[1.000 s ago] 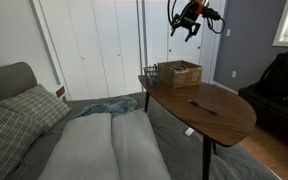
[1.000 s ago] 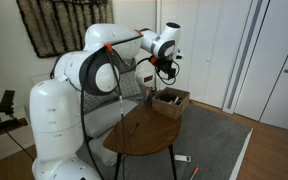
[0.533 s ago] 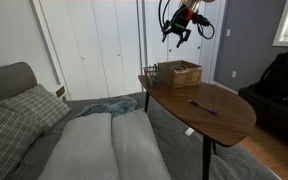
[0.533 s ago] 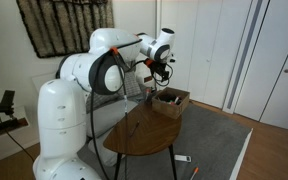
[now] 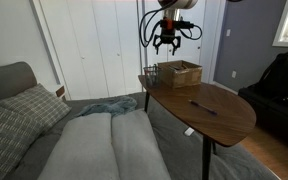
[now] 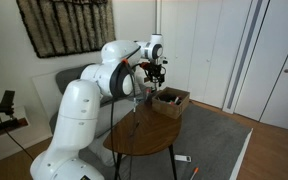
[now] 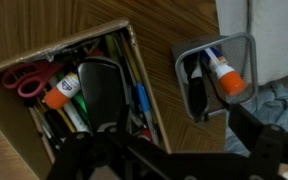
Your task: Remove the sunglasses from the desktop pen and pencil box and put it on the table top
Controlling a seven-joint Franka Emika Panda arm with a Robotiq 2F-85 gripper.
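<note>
The tan pen and pencil box (image 5: 181, 73) stands at the far end of the reddish-brown table top (image 5: 219, 112); it also shows in an exterior view (image 6: 171, 100). In the wrist view the box (image 7: 24, 62) holds pens, markers, red-handled scissors and a dark blackish thing that I take for the sunglasses (image 7: 99, 90). My gripper (image 5: 167, 42) hangs open and empty in the air above the box's left end, also in an exterior view (image 6: 157, 72). Its fingers frame the bottom of the wrist view (image 7: 169, 152).
A wire mesh cup (image 7: 216, 75) with an orange-and-white tube and a black item stands beside the box. A thin purple pen (image 5: 202, 107) lies mid-table. A couch with a plaid pillow (image 5: 24, 115) lies beside the table. White closet doors stand behind.
My gripper has swung sideways from over the table's far edge to above the box's end near the mesh cup, and has come a little lower. It stays open.
</note>
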